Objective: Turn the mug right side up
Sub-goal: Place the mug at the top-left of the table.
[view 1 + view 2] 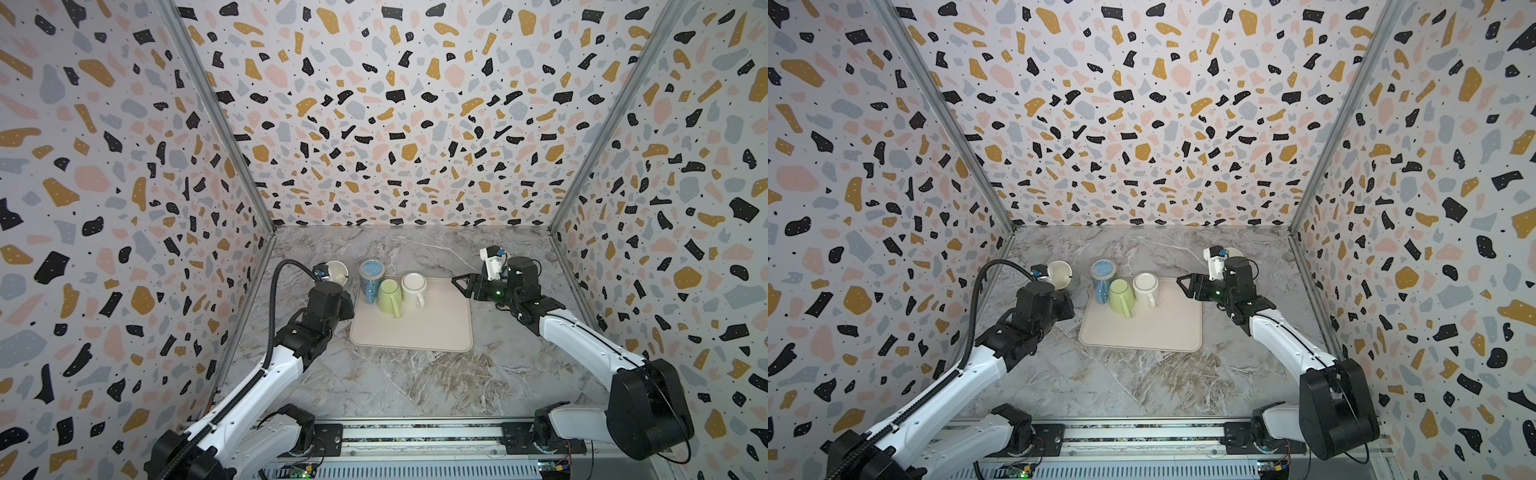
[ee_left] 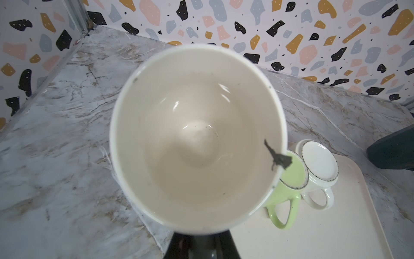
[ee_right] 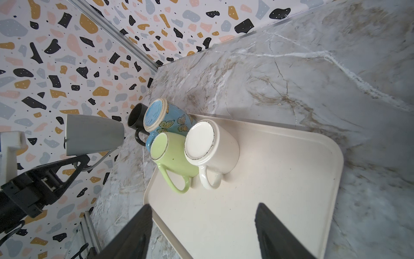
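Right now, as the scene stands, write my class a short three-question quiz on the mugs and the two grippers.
1. True or false: the left gripper is shut on the handle of the grey ceramic mug with the white inside.
2. Fill in: the upside-down mug between the blue butterfly-patterned mug and the white speckle-rimmed mug is ____.
3. The right gripper is: A) open and empty; B) shut on the white mug; C) shut on a spoon.
Key: 1 true; 2 the light green mug; 3 A.
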Tool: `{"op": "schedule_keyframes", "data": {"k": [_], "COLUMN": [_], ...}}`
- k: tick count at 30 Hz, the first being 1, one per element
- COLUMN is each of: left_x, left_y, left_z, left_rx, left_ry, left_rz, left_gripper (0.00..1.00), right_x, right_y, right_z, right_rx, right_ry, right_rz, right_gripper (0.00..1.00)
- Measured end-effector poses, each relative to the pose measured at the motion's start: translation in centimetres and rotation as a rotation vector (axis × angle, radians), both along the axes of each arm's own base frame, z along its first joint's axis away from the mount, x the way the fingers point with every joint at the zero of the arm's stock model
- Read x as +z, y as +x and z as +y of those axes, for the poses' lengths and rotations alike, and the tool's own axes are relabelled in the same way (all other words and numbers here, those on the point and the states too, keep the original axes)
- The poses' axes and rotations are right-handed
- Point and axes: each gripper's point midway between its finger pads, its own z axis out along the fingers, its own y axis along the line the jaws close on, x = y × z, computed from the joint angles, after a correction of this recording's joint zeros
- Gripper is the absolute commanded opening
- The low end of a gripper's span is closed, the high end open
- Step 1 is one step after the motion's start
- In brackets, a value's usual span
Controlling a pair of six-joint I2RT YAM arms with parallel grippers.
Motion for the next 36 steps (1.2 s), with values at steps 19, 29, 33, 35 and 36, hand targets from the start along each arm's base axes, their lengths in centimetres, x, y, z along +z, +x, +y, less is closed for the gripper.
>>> {"op": "schedule_keyframes", "data": {"k": [19, 29, 33, 35, 36], "left_x": [-4.0, -6.7, -8.3, -8.6, -8.6], "left_y": [2.0, 3.3, 3.7, 4.1, 4.3], "left_z": [1.6, -0.1, -0.4, -0.4, -0.5], "left_rx": [0.092, 0.035, 0.025, 0.025, 0.024], "left_ry": [0.102, 0.077, 0.082, 0.081, 0.081], "left_rz": [0.087, 0.152, 0.202, 0.214, 0.217], "left_gripper": [0.0, 0.0, 0.0, 0.0, 0.0], "right_x": [-1.1, -1.6, -1.6, -1.6, -1.6], "right_y": [-1.2, -1.3, -1.3, -1.3, -1.3], "right_z": [-1.0, -1.5, -1.6, -1.6, -1.7], "right_rx": [0.004, 0.004, 0.006, 0.008, 0.009], "right_ry": [-0.018, -0.017, -0.015, -0.014, -0.015], "right_rz": [0.032, 0.044, 0.043, 0.043, 0.044], "right_gripper": [0.74, 0.74, 0.74, 0.74, 0.74]}}
